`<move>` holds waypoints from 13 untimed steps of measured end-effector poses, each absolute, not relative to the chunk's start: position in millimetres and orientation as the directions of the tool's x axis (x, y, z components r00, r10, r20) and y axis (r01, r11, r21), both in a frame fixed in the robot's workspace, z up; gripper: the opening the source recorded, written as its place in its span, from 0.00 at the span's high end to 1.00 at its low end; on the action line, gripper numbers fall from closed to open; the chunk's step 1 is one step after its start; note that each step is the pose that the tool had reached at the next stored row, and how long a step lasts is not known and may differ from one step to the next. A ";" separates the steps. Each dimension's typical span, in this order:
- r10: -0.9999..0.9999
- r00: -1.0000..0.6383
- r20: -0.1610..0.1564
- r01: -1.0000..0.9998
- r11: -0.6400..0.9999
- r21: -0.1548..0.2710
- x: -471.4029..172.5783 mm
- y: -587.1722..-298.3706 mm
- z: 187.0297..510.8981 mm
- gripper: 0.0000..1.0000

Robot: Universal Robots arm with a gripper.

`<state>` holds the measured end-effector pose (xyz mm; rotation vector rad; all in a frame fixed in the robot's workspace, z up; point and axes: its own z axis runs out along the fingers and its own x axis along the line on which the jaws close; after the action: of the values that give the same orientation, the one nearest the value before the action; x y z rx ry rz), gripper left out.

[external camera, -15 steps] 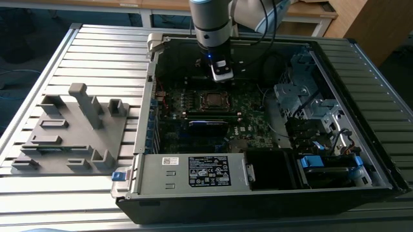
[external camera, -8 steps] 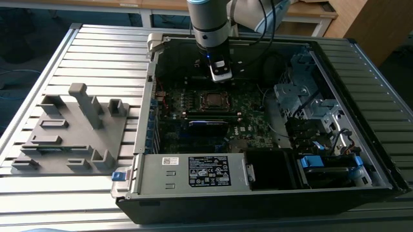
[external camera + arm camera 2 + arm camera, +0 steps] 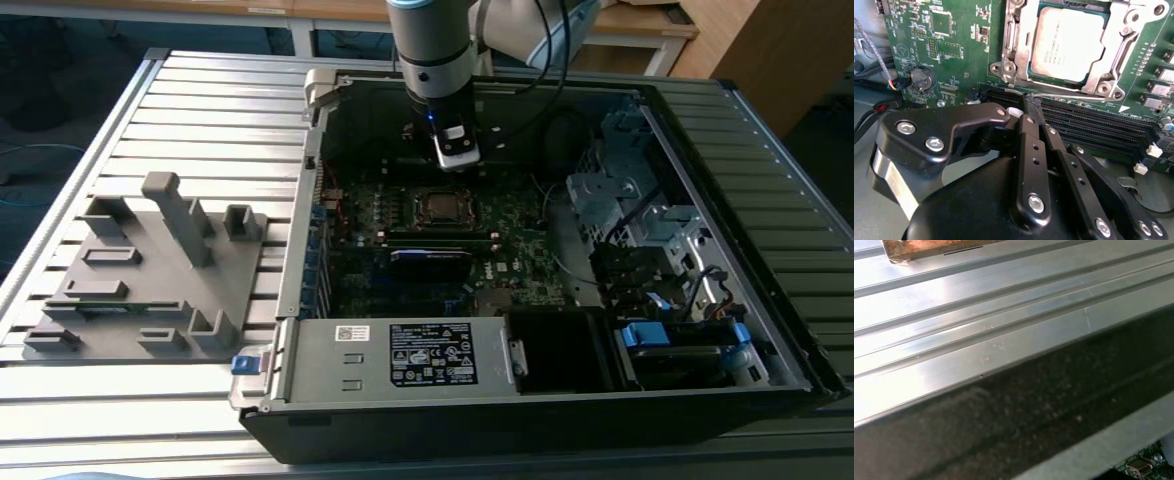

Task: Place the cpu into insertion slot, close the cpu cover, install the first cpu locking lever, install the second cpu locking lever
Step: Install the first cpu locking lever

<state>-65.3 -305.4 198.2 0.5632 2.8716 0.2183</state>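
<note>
While the computer case (image 3: 561,400) lies open on the ribbed aluminium table (image 3: 200,90), the tool (image 3: 1033,107) hangs closed, empty, over the motherboard (image 3: 954,55).

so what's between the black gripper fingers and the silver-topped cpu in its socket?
In the second wrist view: long black memory slots and a thin wire lever separate gripper from cpu.

One open black computer case (image 3: 561,400) lies on one ribbed metal desk (image 3: 200,110), holding one green circuit board (image 3: 514,240), one square silver-grey cpu (image 3: 1066,42) and one labelled grey power supply box (image 3: 400,352). One grey plastic fixture block (image 3: 147,270) sits beside the case.
</note>
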 end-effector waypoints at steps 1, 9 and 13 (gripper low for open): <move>0.387 -0.906 -0.173 0.356 0.916 0.183 -65.3 -305.4 198.2 0.90; 0.383 -0.906 -0.183 0.356 0.920 0.164 -65.2 -305.4 196.0 0.90; 0.382 -0.905 -0.185 0.356 0.921 0.161 -65.3 -305.4 194.5 0.90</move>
<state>-65.3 -305.4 194.5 0.5576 2.8674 0.1825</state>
